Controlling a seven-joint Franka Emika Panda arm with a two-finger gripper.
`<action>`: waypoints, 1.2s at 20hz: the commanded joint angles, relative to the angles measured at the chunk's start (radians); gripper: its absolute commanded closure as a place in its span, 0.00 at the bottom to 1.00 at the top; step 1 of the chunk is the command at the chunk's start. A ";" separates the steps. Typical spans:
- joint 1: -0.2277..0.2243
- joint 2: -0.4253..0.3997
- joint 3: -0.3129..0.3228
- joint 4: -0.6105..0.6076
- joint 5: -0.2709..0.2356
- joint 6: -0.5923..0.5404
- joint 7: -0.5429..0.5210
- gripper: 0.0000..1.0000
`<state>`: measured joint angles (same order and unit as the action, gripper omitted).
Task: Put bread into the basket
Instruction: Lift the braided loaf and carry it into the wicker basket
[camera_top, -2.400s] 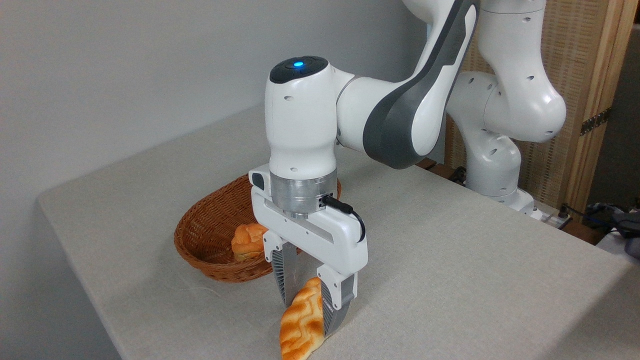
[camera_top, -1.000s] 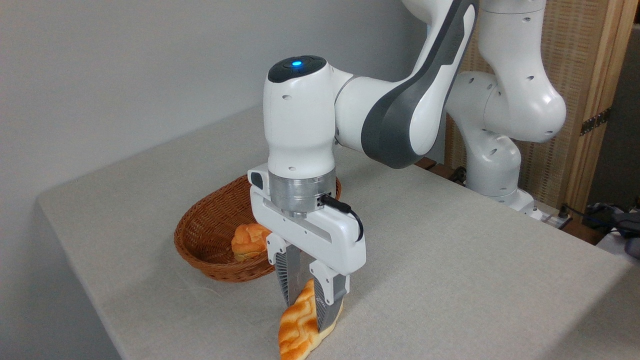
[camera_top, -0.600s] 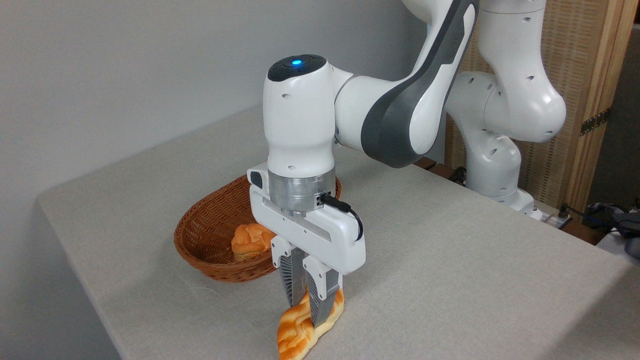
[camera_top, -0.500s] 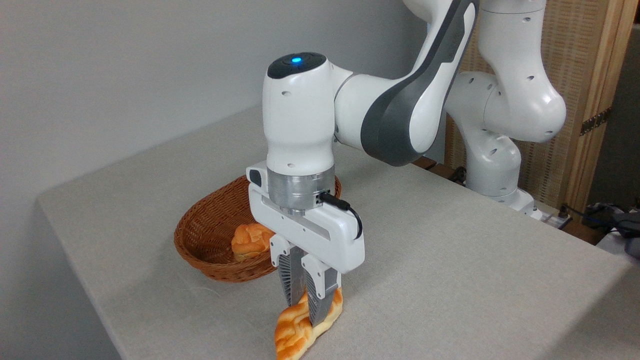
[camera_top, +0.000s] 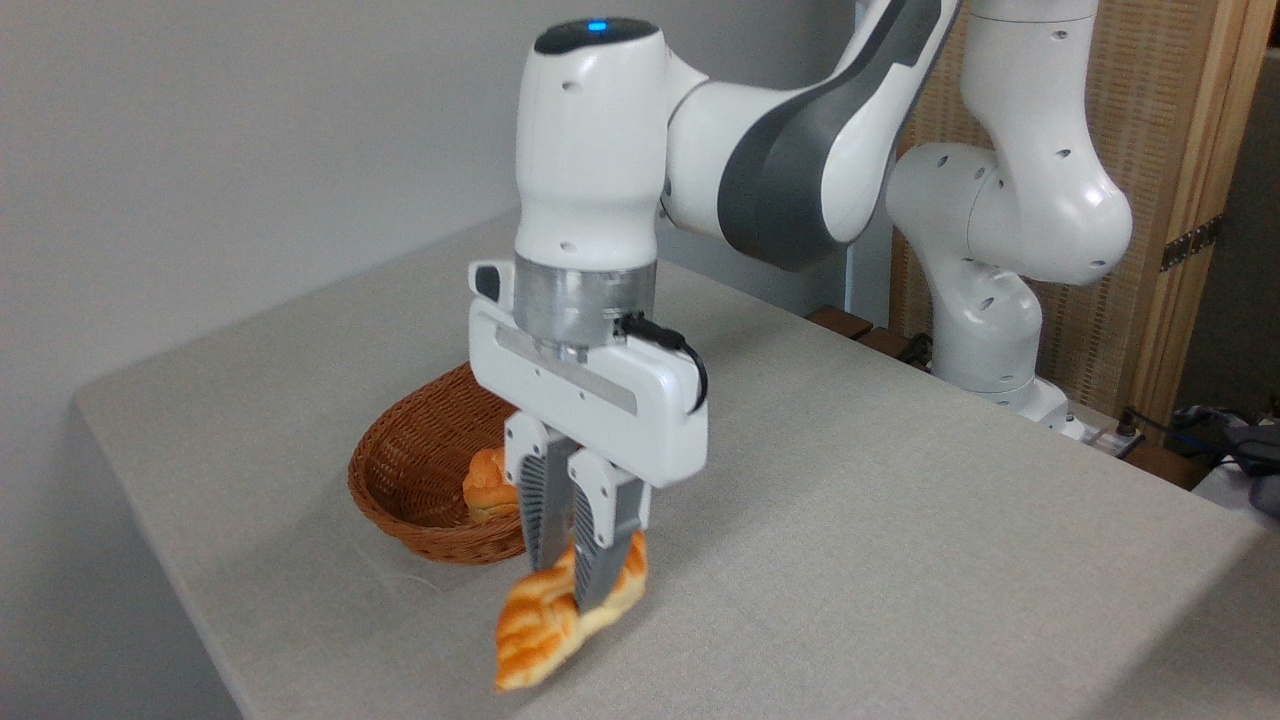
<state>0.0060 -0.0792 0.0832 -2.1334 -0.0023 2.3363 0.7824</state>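
My gripper (camera_top: 570, 590) is shut on the bread (camera_top: 545, 625), a long braided golden-orange loaf with pale plait lines. The loaf hangs tilted, its lower pointed end toward the front left, lifted off the table near the front edge. The reddish-brown wicker basket (camera_top: 400, 470) sits on the table just behind and to the left of the gripper. The gripper body hides the basket's right part.
A small round orange bun (camera_top: 485, 487) lies inside the basket, partly behind my fingers (camera_top: 527, 500). The grey cloth-covered table (camera_top: 900, 540) stretches to the right. The table's left edge runs well to the left of the loaf. The arm's white base (camera_top: 990, 340) stands at the back right.
The gripper closed on the loaf, then rose and shifted left toward the basket. The loaf has left the table and now hangs in the fingers.
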 joint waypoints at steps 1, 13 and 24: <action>-0.001 -0.031 -0.020 0.012 -0.057 0.008 0.004 0.61; -0.001 -0.071 -0.233 0.026 -0.171 -0.083 -0.046 0.61; -0.001 -0.068 -0.382 0.024 -0.169 -0.250 -0.077 0.25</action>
<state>-0.0002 -0.1409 -0.2790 -2.1135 -0.1576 2.1489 0.7105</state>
